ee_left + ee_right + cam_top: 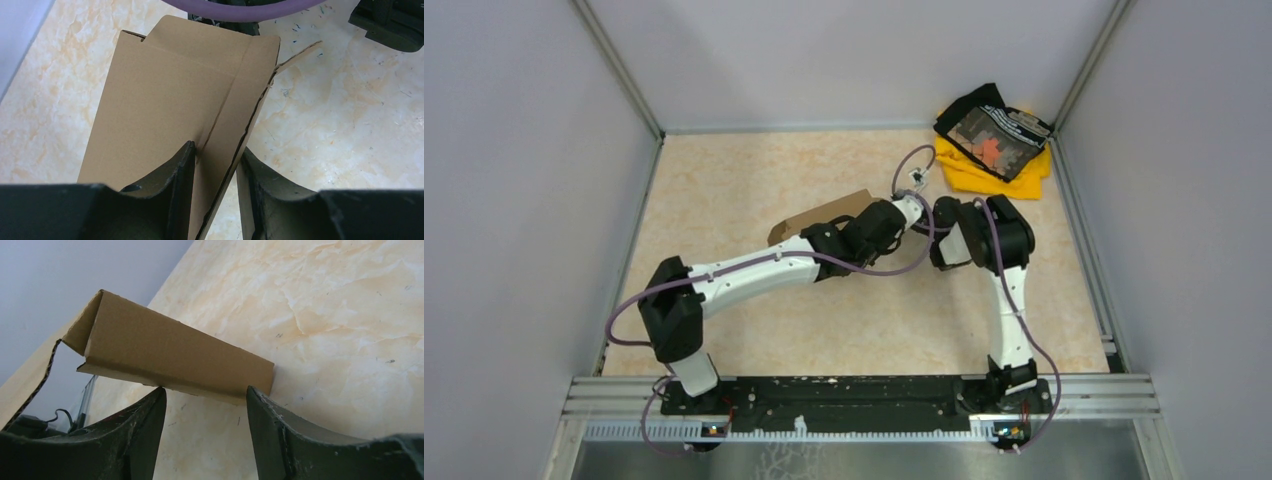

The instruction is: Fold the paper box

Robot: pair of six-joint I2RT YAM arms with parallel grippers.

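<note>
On the left, our left arm [744, 272] reaches across the tabletop [724, 170]. The left jaws are clamped on an upright panel of the paper box [819, 218], which is near the tabletop's middle, partly hidden under that wrist. Just right of the box, our right jaws stand apart, their tips at the edge of a folded flap without gripping it. In the far right corner lies a yellow and black cloth pile [994, 145].

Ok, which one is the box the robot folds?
Look at the middle of the beige marbled table, where the two arms' tips meet. The paper box is the plain brown cardboard piece with creased flaps, pinched in the left gripper. Unlike the yellow and black cloth pile in the far right corner, it has no pattern.
</note>
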